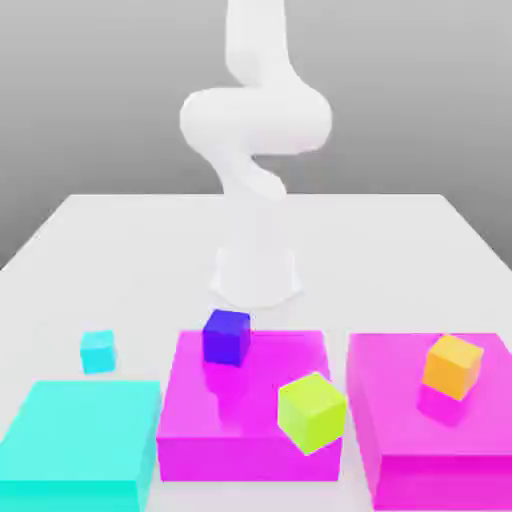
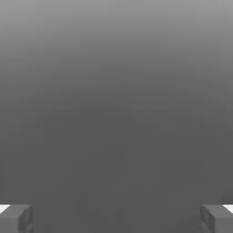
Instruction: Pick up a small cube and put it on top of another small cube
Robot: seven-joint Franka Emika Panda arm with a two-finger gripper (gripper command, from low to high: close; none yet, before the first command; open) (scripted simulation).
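My hand [image 2: 116, 219] is spread wide with nothing in it; I judge picking comes first. Next I'd steer toward a small cube, perhaps the blue cube [image 1: 227, 337] by the middle magenta block [image 1: 250, 459].

A white arm [image 1: 256, 120] rises from the white tabletop [image 1: 150, 250]. In front, a cyan block [image 1: 85, 430] lies at the exterior view's left, a small cyan cube [image 1: 98, 352] behind it; two magenta blocks [image 1: 235, 395] [image 1: 440, 400] sit beside it. Blue [image 1: 227, 337], lime [image 1: 312, 412] and orange [image 1: 453, 367] cubes appear near them.
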